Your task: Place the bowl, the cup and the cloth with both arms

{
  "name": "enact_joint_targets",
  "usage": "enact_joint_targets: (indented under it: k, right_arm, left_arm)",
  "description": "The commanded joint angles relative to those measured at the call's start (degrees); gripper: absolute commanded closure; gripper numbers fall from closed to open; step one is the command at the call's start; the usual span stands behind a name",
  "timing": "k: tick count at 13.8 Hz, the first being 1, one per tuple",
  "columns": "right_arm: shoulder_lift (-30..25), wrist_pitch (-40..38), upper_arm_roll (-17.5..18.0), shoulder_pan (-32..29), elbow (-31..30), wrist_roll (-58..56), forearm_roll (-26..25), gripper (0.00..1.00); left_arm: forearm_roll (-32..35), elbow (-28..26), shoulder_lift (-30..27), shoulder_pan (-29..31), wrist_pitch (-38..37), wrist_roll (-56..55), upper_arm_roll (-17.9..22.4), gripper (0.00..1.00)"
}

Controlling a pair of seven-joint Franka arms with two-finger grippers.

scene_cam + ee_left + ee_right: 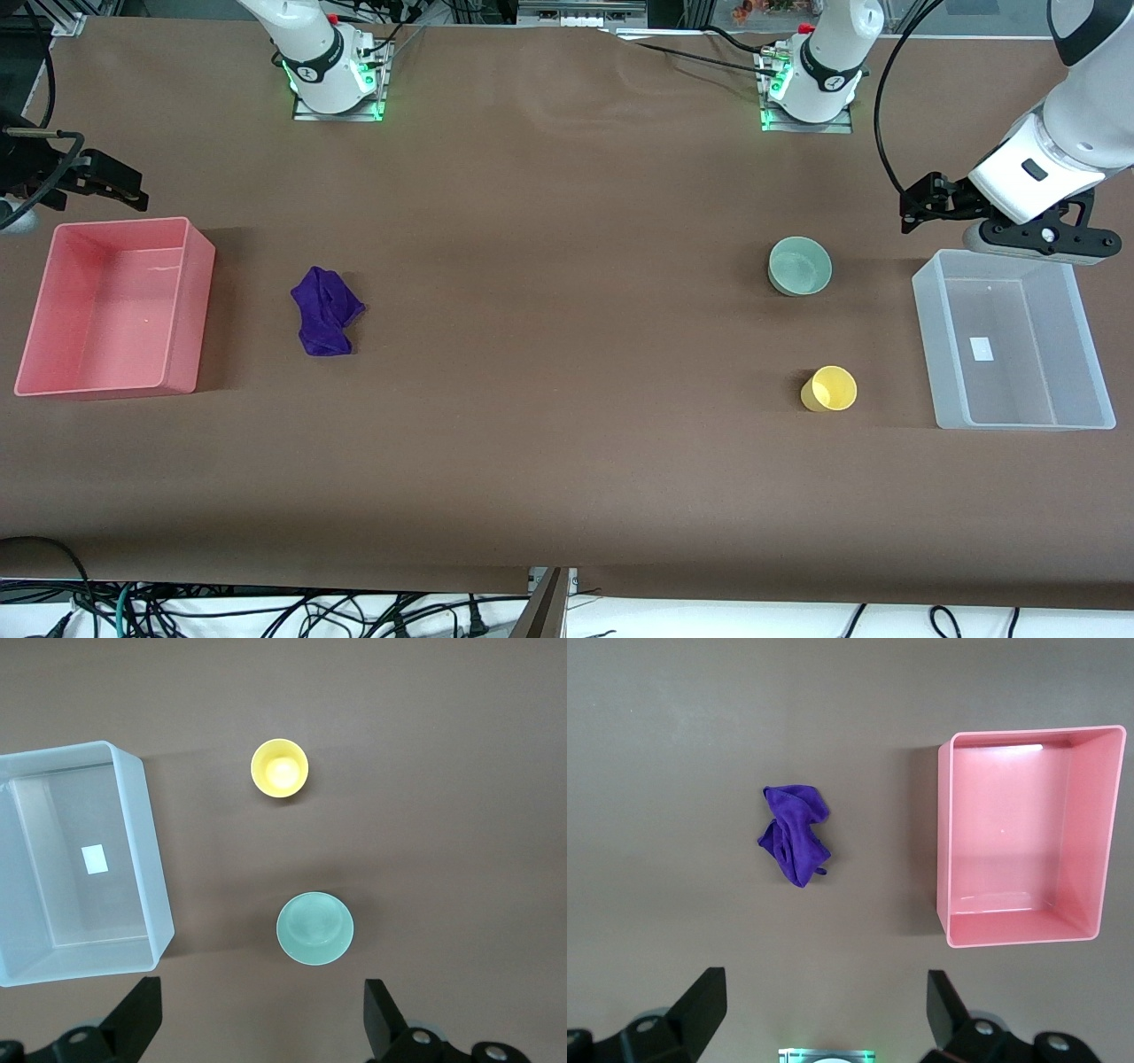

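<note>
While front view shows both, wrist views show left pincer (259, 1019), right pincer (821, 1014) spread, holding nothing.

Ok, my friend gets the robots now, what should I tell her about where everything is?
Left tool: open, holding nothing, up by the clear bin.
Right tool: open, holding nothing, up by the pink bin.
The bowl and the cup sit on the table beside the clear bin, the cup nearer the front camera.
The cloth lies beside the pink bin.
Done: nothing, both bins hold nothing.
Left: all three.
</note>
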Motion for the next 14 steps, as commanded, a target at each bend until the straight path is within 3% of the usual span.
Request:
enact_joint_targets:
  k: [1,14]
  right_arm:
    - [0.5,-0.5,-0.1,-0.2,1.3,-0.2,0.4,0.00]
    - [0.5,-0.2,-0.1,-0.4,1.3,-0.5,0.4,0.00]
  left_arm:
    - [-1.4,0.0,-0.2,0.5,0.3,0.4,0.4,0.00]
    - [-1.3,-0.4,2.0,1.1,-0.1,1.4,0.5,0.00]
